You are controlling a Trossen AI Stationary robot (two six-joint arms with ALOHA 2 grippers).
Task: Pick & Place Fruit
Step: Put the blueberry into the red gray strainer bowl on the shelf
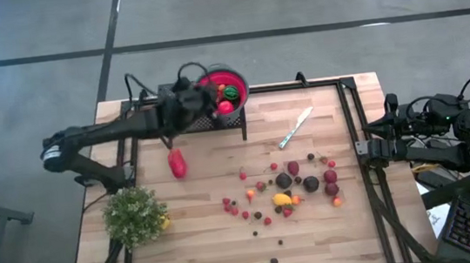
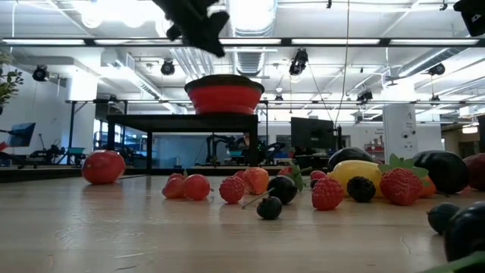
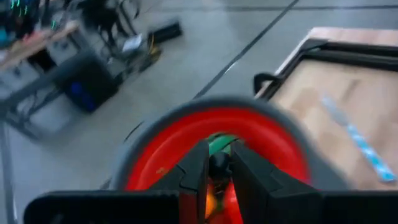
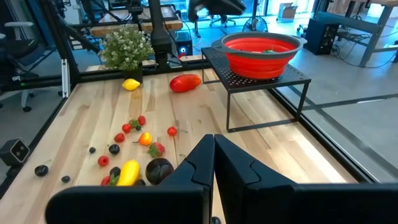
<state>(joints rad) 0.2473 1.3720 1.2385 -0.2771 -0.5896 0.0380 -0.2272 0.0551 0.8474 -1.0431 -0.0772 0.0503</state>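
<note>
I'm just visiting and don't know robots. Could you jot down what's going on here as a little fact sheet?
Setting: light wooden table
Left gripper: above the red bowl, pinching a small dark berry
Right gripper: shut, empty, waiting at the table's right edge
Bowl: on a black mesh stand, already holds some fruit
Loose small toy fruits: scattered on the table's right half
Large red fruit piece: lying apart, near the stand
Other items: silver knife, bushy green plant

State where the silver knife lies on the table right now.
In the high view, the silver knife lies flat on the wooden table, on the right-arm side of the red bowl on its black stand, beyond the scattered fruit.
</note>
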